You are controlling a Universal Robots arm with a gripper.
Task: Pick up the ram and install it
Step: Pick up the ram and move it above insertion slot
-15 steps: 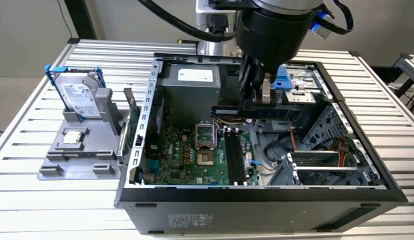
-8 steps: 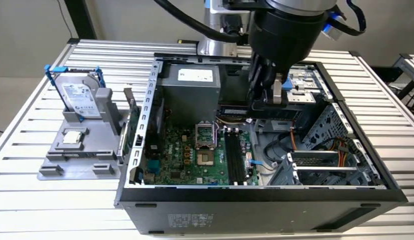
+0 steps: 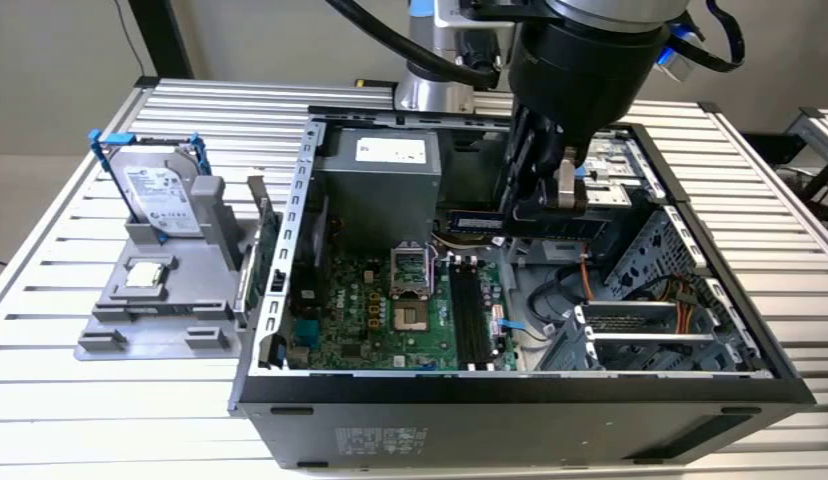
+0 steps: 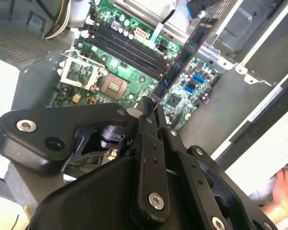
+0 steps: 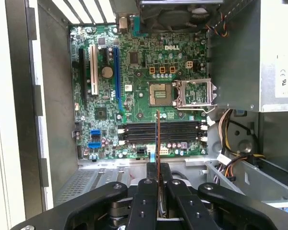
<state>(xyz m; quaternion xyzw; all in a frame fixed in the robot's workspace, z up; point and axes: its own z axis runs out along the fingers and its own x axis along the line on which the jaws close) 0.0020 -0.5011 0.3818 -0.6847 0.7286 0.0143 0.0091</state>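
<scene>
ribbed metal table (image 3: 67, 400) | beige surface (image 3: 54, 70) behind, perhaps floor | light even

**Q:** State the lighting condition in the exterior view.

**A:** Bright and diffuse, arriving from above. The slatted table (image 3: 67, 300) returns pale, even light with no hard-edged shadows. The motherboard (image 3: 387, 320) is evenly lit. The cable area on the exterior view's right of the motherboard is dimmer.

**Q:** And in both wrist views?

**A:** The motherboard is well exposed and its colours are clear. Outside the case wall (image 5: 24, 120) that borders the motherboard, the table washes out to white. The power supply (image 5: 278, 57) beside the motherboard carries a pale glare. The gripper (image 5: 157, 165) is near-black with little surface detail. The ram (image 4: 182, 57) it clamps shows dark against the lit motherboard.
</scene>
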